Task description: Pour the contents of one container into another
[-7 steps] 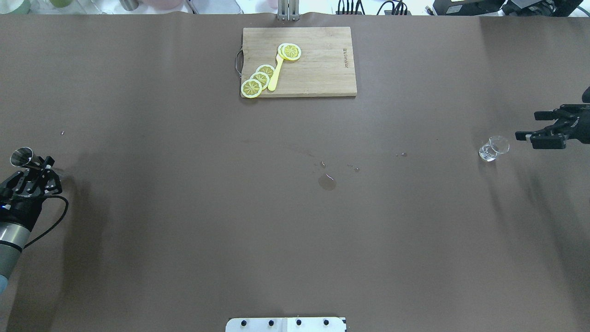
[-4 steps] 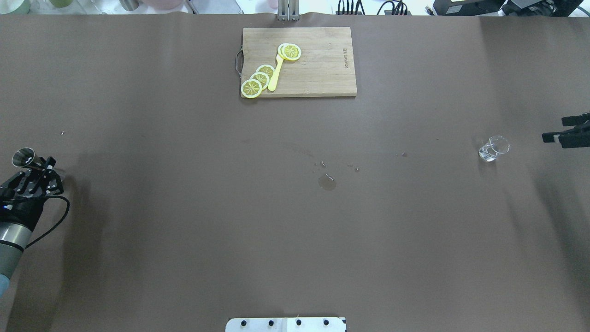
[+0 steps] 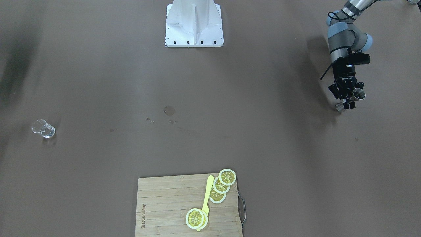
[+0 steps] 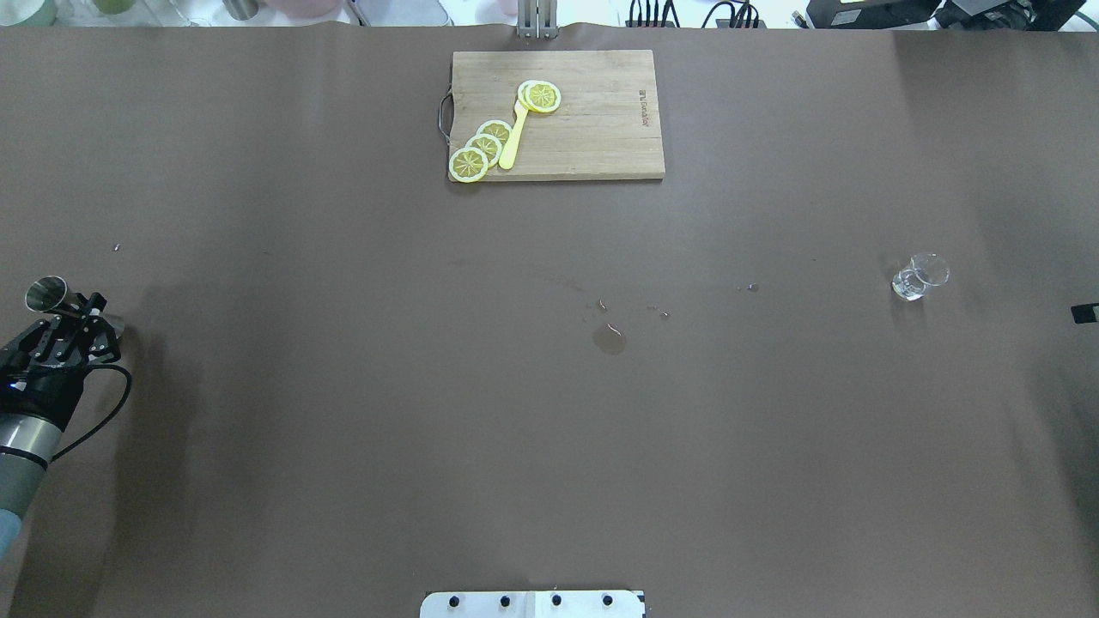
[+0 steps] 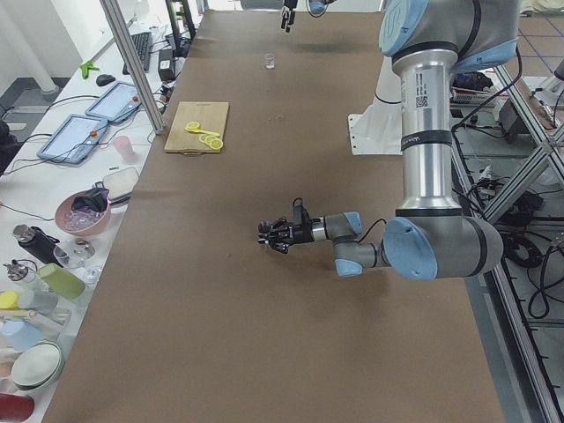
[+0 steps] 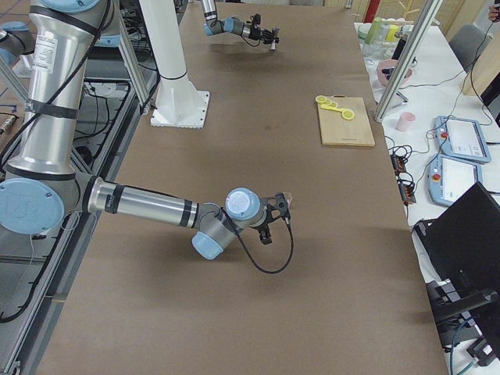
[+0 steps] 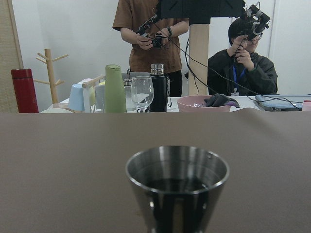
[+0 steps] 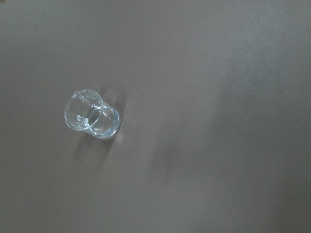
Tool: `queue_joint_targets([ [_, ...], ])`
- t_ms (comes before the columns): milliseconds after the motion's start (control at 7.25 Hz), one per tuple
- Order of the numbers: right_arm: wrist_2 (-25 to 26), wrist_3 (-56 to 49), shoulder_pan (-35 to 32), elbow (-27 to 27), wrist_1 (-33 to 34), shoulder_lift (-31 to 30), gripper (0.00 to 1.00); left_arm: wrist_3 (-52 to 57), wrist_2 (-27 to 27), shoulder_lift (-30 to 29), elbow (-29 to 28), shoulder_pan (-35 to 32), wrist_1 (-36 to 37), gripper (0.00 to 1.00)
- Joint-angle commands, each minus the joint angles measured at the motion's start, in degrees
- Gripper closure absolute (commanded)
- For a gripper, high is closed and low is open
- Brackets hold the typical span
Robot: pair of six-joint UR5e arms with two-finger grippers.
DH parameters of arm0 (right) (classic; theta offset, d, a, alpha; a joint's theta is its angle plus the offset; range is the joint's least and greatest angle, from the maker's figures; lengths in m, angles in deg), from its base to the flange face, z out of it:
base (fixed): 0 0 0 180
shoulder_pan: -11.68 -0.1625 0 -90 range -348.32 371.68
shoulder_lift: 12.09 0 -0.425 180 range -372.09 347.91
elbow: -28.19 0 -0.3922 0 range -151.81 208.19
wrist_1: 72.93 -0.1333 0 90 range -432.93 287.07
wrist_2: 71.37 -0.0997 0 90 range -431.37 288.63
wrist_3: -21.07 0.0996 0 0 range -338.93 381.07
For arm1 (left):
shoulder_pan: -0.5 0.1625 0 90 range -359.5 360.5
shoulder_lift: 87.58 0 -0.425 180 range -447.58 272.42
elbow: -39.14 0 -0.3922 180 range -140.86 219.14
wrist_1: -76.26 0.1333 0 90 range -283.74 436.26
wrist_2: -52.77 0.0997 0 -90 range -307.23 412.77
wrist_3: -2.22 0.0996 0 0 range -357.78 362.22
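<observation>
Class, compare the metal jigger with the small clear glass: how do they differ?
The metal jigger is opaque and shiny; the glass is see-through. The jigger is gripped by the left pincer; the glass stands free on the table. The jigger is at the robot's left end, the glass at its right. Both are small, open-topped vessels.

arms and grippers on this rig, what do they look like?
Both arms are silver-grey tubes with pale blue joint caps; the left arm and right arm match. The left gripper is black, two-fingered, with small white lettering on its body. A black cable loops off the left wrist.
</observation>
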Motion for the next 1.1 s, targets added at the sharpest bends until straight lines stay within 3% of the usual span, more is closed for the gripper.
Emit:
queue_joint_targets([
  [0, 2.6, -2.0, -0.5, -6.2, 11.9, -2.9, 0.0, 0.0, 0.0, -0.3, -0.3, 0.0, 0.0, 0.97],
  [276, 6.4, -19.7, -2.1, -11.1, 30.6, -3.0, 0.0, 0.0, -0.7, -0.6, -0.6, 0.0, 0.0, 0.88],
  [552, 9.3, -35.2, -8.3, -12.1, 51.3, 1.7, 0.0, 0.1, -0.8, -0.8, -0.6, 0.0, 0.1, 0.37],
  [690, 10.7, -37.8, -8.6, -11.4, 57.1, 3.7, 0.0, 0.2, -0.8, -0.8, -0.6, 0.0, 0.2, 0.02],
  [966, 11.6, -38.6, -9.4, -10.9, 62.5, 4.6, 0.0, 0.3, -0.7, -0.8, -0.6, 0.0, 0.3, 0.02],
])
